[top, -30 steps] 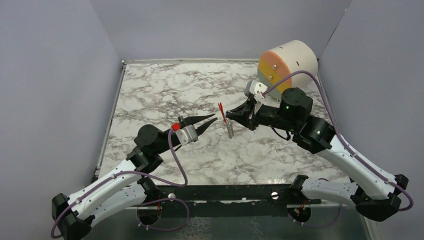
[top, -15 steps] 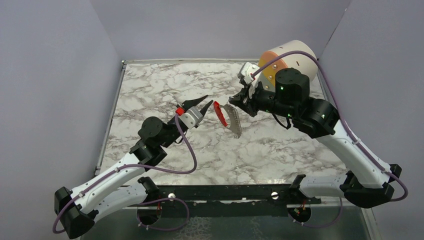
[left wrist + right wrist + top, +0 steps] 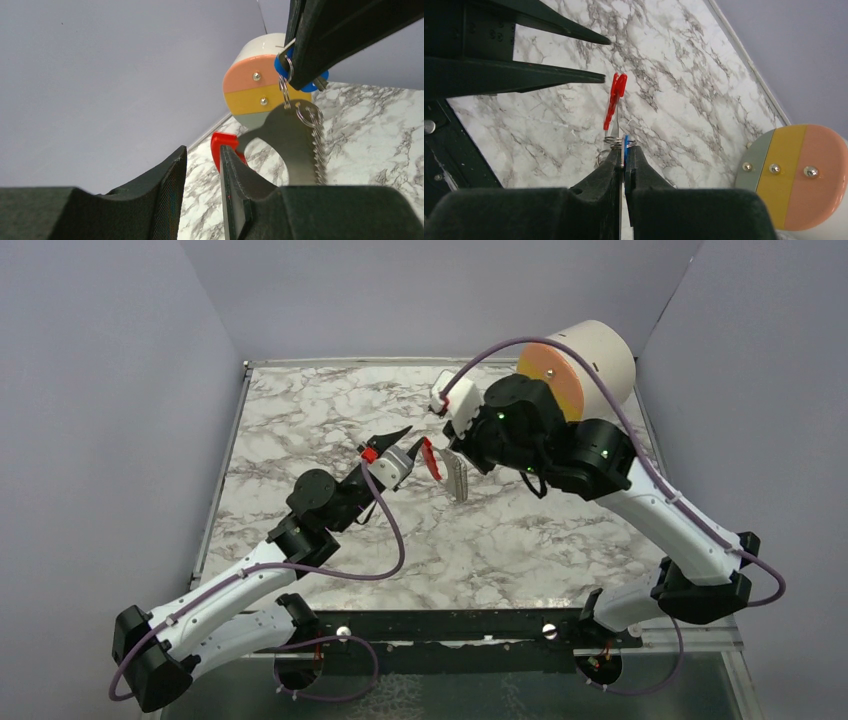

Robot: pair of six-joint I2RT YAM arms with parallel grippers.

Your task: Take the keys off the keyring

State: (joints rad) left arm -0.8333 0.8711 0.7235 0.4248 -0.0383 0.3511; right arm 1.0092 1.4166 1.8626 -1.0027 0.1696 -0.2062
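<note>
My right gripper (image 3: 625, 152) is shut on the blue-headed key (image 3: 626, 143) and a silvery key pressed against it, and holds the bunch above the table. The keyring's flat silvery body hangs below it, and it also shows in the left wrist view (image 3: 296, 145). The red keyring (image 3: 430, 458) hangs from the bunch on small wire rings and shows edge-on in the right wrist view (image 3: 615, 99). My left gripper (image 3: 412, 444) is open. In the left wrist view the keyring (image 3: 223, 143) sits just beyond the tip of its right finger (image 3: 235, 185), outside the gap between the jaws.
A round white drawer unit (image 3: 585, 365) with orange, yellow and grey fronts stands at the back right of the marble table (image 3: 300, 430). A purple cable with a small red plug (image 3: 369, 454) runs along the left arm. Grey walls close in the sides.
</note>
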